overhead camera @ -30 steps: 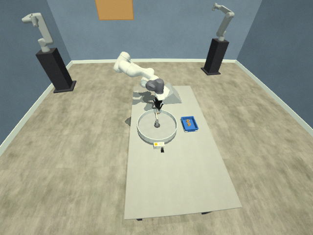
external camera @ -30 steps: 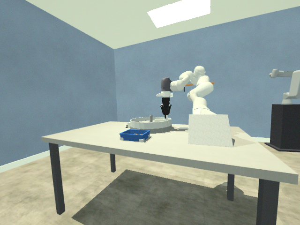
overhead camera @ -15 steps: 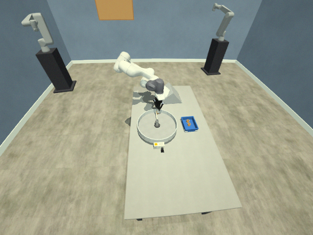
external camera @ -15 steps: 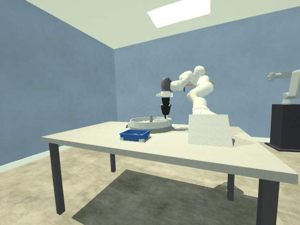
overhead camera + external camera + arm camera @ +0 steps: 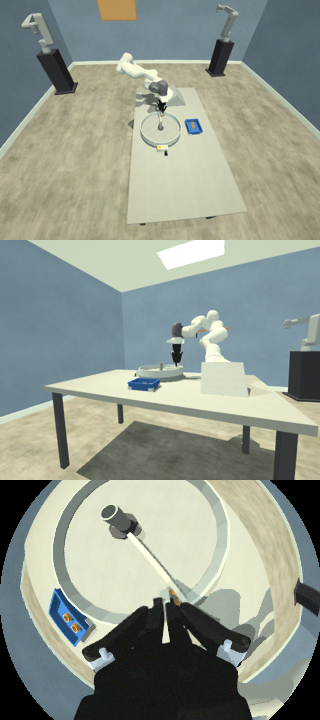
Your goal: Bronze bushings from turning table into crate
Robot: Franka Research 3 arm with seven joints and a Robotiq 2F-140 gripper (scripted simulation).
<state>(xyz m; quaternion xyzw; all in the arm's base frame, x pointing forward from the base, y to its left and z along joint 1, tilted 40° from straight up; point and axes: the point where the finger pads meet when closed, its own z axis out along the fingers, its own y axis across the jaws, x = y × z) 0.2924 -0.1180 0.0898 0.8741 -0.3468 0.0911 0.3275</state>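
Observation:
The turning table [image 5: 169,133] [image 5: 155,373] [image 5: 100,560] is a round pale disc with a raised rim. My gripper [image 5: 162,112] [image 5: 176,365] [image 5: 164,596] is shut and points down at the rim on the robot's side, holding nothing that I can make out. A bronze bushing [image 5: 161,115] [image 5: 175,597] shows right beside the fingertips, partly hidden by them. The blue crate [image 5: 195,133] [image 5: 139,386] [image 5: 58,607] holds two bronze bushings, one [image 5: 192,123] [image 5: 67,617] close to the other [image 5: 193,127] [image 5: 76,627]. I can make out no steel bushing.
A grey post [image 5: 160,126] [image 5: 161,366] [image 5: 116,516] stands at the turning table's centre. A thin pale bar [image 5: 150,556] runs from it to the rim by my fingers. A white box [image 5: 162,148] sits by the rim. A grey wedge [image 5: 178,99] [image 5: 222,379] stands near the arm.

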